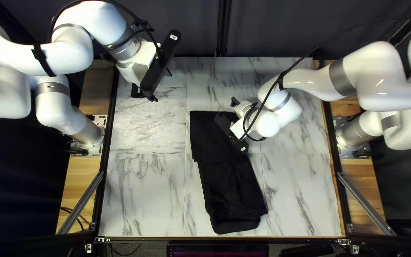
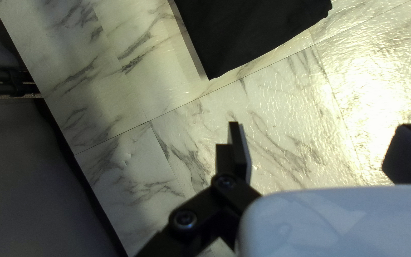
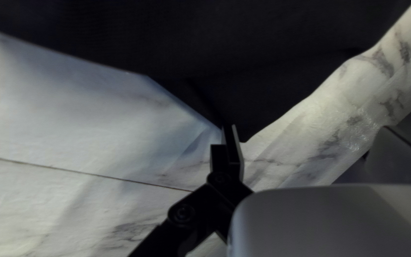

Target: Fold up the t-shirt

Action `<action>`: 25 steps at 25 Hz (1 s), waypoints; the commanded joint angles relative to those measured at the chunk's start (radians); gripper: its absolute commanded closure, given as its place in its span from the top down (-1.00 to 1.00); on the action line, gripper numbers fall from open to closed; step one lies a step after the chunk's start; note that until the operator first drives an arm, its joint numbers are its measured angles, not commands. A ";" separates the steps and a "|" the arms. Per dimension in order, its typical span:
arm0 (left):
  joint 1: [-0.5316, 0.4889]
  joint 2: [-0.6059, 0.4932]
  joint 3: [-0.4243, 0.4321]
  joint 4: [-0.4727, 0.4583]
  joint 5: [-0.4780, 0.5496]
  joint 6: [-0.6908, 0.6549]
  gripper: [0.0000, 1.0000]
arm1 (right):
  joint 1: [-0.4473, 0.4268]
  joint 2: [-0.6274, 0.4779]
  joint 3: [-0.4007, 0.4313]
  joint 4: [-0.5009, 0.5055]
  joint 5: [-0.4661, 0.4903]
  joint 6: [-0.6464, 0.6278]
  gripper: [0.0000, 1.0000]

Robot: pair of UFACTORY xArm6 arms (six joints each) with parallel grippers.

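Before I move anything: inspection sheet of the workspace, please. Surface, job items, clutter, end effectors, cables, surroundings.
Surface: marbled tabletop, with visible tile seams.
Job items: black t-shirt, laid as a long strip running toward the near edge; near end uneven.
Clutter: nothing seen.
Left end effector: open, nothing between the fingers, away from the shirt.
Right end effector: open, at the shirt's far part; contact unclear.
Cables: left arm cable loops above its arm; right arm cable runs down to its wrist.
Surroundings: dark curtain behind the far edge; screen below the near edge.
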 commanded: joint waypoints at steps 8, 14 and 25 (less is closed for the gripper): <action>0.000 0.000 0.000 0.000 0.000 0.000 1.00 | 0.005 -0.018 0.024 0.006 0.009 -0.003 1.00; 0.000 0.000 0.000 0.000 0.000 0.000 1.00 | 0.007 0.008 0.008 -0.005 0.003 0.006 0.66; 0.000 0.000 0.000 0.000 0.000 0.000 1.00 | -0.001 0.023 -0.014 -0.006 0.001 -0.004 0.73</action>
